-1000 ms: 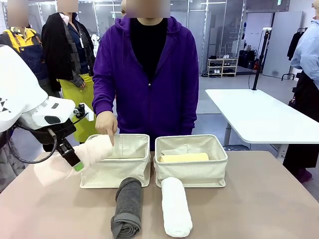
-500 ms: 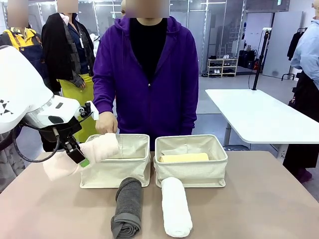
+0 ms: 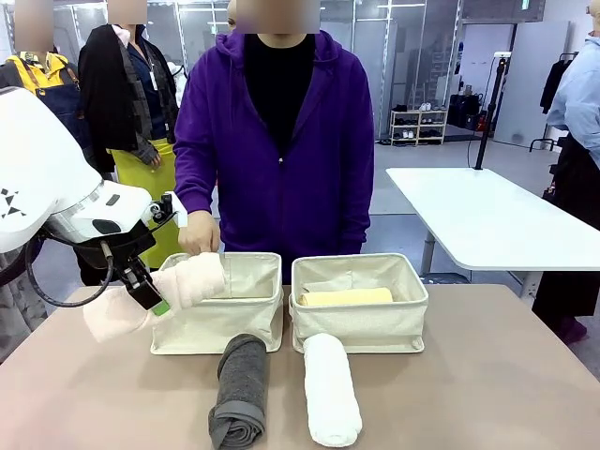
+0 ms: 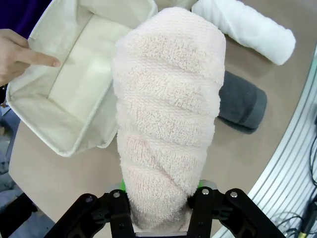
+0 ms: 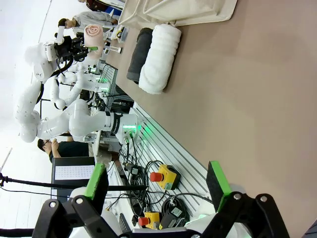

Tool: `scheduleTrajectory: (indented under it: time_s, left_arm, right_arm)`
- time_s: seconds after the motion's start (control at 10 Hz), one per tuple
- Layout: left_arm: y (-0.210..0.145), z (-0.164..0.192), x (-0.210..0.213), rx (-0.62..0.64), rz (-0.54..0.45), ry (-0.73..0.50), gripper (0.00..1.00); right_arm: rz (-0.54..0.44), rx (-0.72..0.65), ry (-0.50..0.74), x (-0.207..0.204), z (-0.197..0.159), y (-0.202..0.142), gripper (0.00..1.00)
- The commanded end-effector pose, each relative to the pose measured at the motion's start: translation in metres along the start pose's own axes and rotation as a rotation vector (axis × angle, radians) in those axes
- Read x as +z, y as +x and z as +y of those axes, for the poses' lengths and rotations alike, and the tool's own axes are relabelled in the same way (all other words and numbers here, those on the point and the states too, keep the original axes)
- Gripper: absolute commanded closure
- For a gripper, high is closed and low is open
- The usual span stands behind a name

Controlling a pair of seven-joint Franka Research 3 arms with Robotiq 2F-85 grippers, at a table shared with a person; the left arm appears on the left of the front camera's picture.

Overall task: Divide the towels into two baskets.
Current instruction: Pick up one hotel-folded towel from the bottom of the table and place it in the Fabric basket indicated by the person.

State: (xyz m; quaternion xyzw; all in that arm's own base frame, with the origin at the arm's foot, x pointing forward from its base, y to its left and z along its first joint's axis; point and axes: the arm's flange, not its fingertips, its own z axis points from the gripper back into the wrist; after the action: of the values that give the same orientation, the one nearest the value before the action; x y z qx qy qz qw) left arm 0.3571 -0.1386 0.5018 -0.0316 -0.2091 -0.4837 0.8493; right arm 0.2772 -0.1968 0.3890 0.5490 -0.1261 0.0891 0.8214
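My left gripper (image 3: 148, 292) is shut on the middle of the pale peach towel (image 3: 192, 278). It holds the towel tilted, with its far end over the left basket's (image 3: 220, 323) near-left rim. In the left wrist view the peach towel (image 4: 168, 119) rises from between the fingers (image 4: 121, 187) above that basket (image 4: 47, 134). A pale yellow towel (image 3: 346, 297) lies in the right basket (image 3: 361, 328). The dark grey towel (image 3: 241, 389) and the white towel (image 3: 331, 389) lie on the table in front of the baskets. My right gripper (image 5: 156, 181) is open above bare table.
A person in a purple hoodie stands behind the baskets, one hand (image 3: 199, 241) at the left basket's far-left rim, a finger (image 4: 32, 58) pointing into it. The brown table (image 3: 487, 375) has free room on the right. Another white table (image 3: 478, 211) stands behind.
My left gripper has carried the peach towel slightly right, and its end still overhangs the left basket's rim. The person's pointing hand has stayed about where it was.
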Motion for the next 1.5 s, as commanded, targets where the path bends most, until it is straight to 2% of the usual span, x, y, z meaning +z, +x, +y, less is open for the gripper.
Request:
scheduleTrajectory:
  time_s: [0.0, 0.1, 0.2, 0.4, 0.6, 0.8, 0.9, 1.2, 1.4]
  left_arm:
    - [0.0, 0.0, 0.0, 0.001, 0.0, 0.0, 0.54]
    - [0.025, 0.0, 0.011, -0.243, -0.001, 0.041, 0.54]
    - [0.045, 0.011, 0.014, -0.352, 0.032, 0.031, 0.54]
    - [0.075, 0.032, -0.001, -0.486, 0.065, -0.016, 0.54]
    - [0.088, 0.052, -0.018, -0.532, 0.087, -0.013, 0.54]
    - [0.092, 0.083, -0.039, -0.598, 0.034, 0.032, 0.54]
    - [0.091, 0.103, -0.052, -0.586, 0.071, 0.039, 0.54]
    - [0.11, 0.132, -0.081, -0.56, -0.017, 0.009, 0.54]
    - [0.122, 0.141, -0.104, -0.554, 0.003, -0.017, 0.54]
  right_arm:
    - [0.004, -0.008, -0.018, 0.0, 0.002, -0.002, 0.0]
    - [0.004, -0.008, -0.018, 0.0, 0.002, -0.002, 0.0]
    - [0.004, -0.008, -0.018, 0.0, 0.002, -0.002, 0.0]
    - [0.004, -0.008, -0.018, 0.0, 0.002, -0.002, 0.0]
    - [0.004, -0.008, -0.018, 0.0, 0.002, -0.002, 0.0]
    - [0.004, -0.008, -0.018, 0.0, 0.002, -0.002, 0.0]
    - [0.004, -0.008, -0.018, 0.0, 0.002, -0.002, 0.0]
    - [0.004, -0.008, -0.018, 0.0, 0.002, -0.002, 0.0]
    - [0.004, -0.008, -0.018, 0.0, 0.002, -0.002, 0.0]
